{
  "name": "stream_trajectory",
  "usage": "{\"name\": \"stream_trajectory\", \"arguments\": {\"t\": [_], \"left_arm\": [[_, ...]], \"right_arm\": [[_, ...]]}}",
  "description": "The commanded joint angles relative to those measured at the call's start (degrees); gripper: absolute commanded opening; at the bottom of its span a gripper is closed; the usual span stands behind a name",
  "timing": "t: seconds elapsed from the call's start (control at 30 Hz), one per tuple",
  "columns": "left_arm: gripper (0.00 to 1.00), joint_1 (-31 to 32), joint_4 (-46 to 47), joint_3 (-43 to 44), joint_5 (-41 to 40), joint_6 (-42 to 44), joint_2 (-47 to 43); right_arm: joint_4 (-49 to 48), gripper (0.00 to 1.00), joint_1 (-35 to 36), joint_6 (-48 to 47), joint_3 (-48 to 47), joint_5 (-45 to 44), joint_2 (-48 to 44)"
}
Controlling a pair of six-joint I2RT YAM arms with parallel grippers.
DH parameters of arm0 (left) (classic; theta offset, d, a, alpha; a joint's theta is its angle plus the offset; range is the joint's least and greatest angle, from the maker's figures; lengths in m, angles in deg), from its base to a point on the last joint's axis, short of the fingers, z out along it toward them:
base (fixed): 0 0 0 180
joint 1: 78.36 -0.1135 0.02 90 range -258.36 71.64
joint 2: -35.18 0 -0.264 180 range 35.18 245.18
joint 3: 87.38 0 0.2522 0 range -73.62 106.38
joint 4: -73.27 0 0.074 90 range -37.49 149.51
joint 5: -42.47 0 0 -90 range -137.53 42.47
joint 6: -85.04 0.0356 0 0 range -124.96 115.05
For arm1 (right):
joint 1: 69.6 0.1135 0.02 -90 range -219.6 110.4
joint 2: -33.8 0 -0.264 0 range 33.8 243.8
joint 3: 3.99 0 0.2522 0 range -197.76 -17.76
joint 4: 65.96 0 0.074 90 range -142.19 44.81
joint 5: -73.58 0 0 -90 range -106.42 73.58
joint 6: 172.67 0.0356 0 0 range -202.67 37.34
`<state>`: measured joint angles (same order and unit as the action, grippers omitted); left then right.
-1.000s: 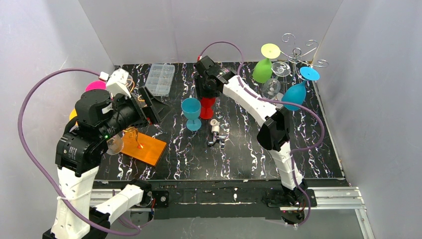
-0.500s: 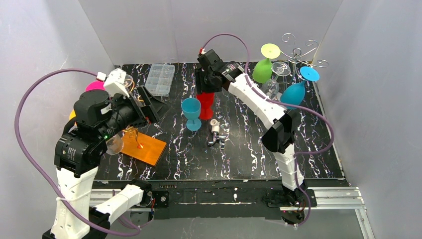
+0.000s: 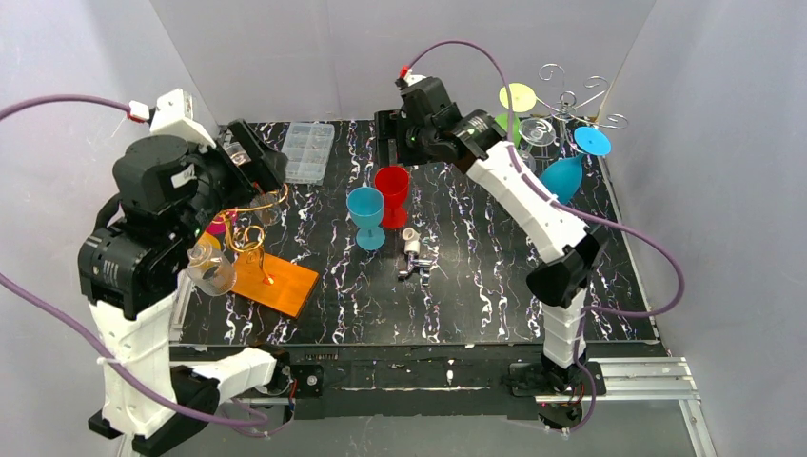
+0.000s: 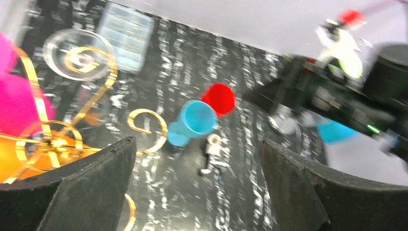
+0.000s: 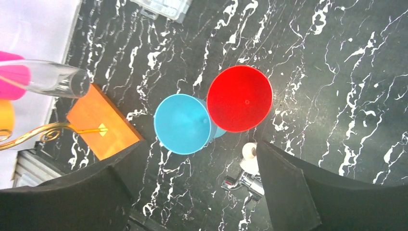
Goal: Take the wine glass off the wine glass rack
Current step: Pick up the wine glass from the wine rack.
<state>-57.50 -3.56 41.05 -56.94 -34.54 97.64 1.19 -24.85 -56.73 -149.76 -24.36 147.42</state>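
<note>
Right gripper (image 3: 388, 157), jaws wide and empty, hovers over the upright red plastic wine glass (image 3: 391, 183). The silver wire rack (image 3: 571, 100) with its upside-down glasses (image 3: 563, 176) lies to its right, nearer this arm. Left gripper (image 3: 255, 160) gapes too.

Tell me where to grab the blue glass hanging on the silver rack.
Probably the bowl of the blue glass, approached from the near side. It hangs foot-up from the silver rack, which leaves the bowl lowest and exposed, with the foot up at the wire.
</note>
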Motion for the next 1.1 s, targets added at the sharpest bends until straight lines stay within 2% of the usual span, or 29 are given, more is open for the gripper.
{"name": "stream_trajectory", "arguments": {"t": [0.0, 0.1, 0.33, 0.67, 1.07], "left_arm": [[0.98, 0.1, -6.1, 5.9, -18.7, 6.4, 6.5], [0.98, 0.1, -6.8, 8.5, -23.1, 8.8, 10.7], [0.98, -1.7, -9.7, 16.7, -26.9, 12.2, 21.6], [0.98, -12.2, -12.0, 20.8, -17.1, 12.2, 28.8], [0.98, -19.2, -11.5, 18.1, -10.6, 12.1, 30.5]], "right_arm": [[-3.4, 0.94, 0.1, -0.2, 2.3, 1.2, -6.1], [-3.6, 0.98, 0.2, -0.4, 4.1, 1.8, -8.3], [-5.1, 0.98, 0.2, -0.5, 9.1, 2.7, -13.0], [-7.7, 0.98, 0.1, -1.3, 14.3, 3.2, -16.3], [-9.3, 0.98, 0.1, -2.2, 14.8, 4.7, -15.0]]}}
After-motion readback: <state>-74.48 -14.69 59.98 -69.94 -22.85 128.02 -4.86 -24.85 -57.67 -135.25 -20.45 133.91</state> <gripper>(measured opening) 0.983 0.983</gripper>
